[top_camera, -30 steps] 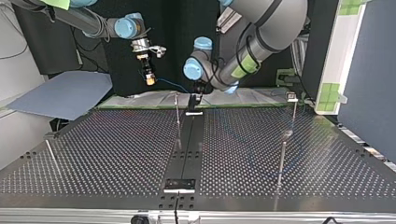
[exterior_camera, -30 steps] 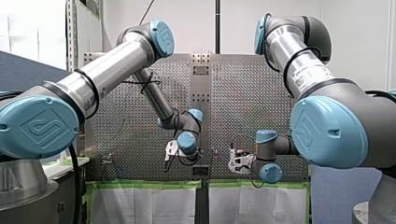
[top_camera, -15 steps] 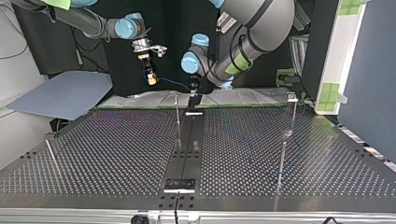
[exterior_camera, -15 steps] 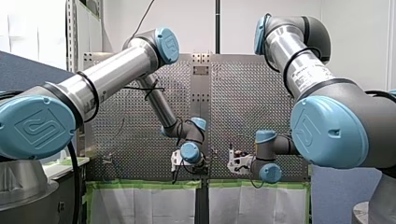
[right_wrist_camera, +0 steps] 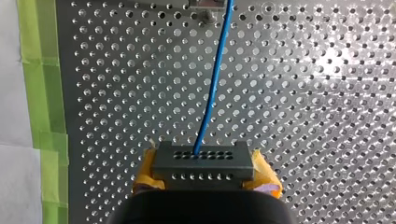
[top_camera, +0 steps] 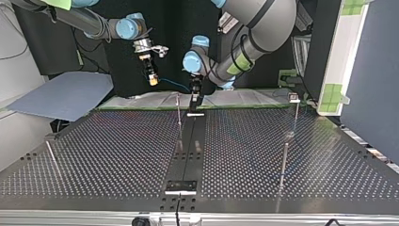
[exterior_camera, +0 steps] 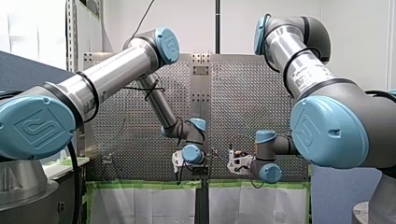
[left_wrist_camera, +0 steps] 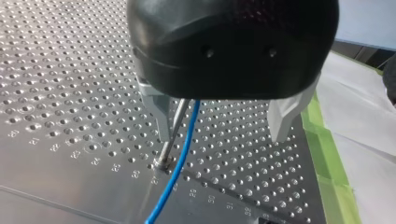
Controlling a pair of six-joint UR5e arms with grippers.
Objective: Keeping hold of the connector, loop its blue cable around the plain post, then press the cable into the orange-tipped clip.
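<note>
Two arms, two tools. My left arm comes in from the front view's left, sloping down with the wrist folded. My left tool (left_wrist_camera: 222, 137) points down at the perforated metal worktop (top_camera: 117, 155) near its arm-side edge. Its two metal fingers (left_wrist_camera: 158, 116) are spread and clamp nothing. Between them stand one thin plain metal post (left_wrist_camera: 169, 137) and one blue cable (left_wrist_camera: 183, 149), both close to one finger, the cable just beside the post. My right arm enters from the front view's right, last segment about level. My right tool (right_wrist_camera: 205, 170) hangs above the worktop. In the top view it is at 10 o'clock of the post and the left tool is at 1 o'clock, just beside it. Yellow pads (right_wrist_camera: 264, 173) are closed on one dark grey rectangular connector (right_wrist_camera: 203, 158). The cable leaves the connector's face and runs ahead of the tool over the worktop. The top view shows three more thin metal rods (top_camera: 284, 162).
</note>
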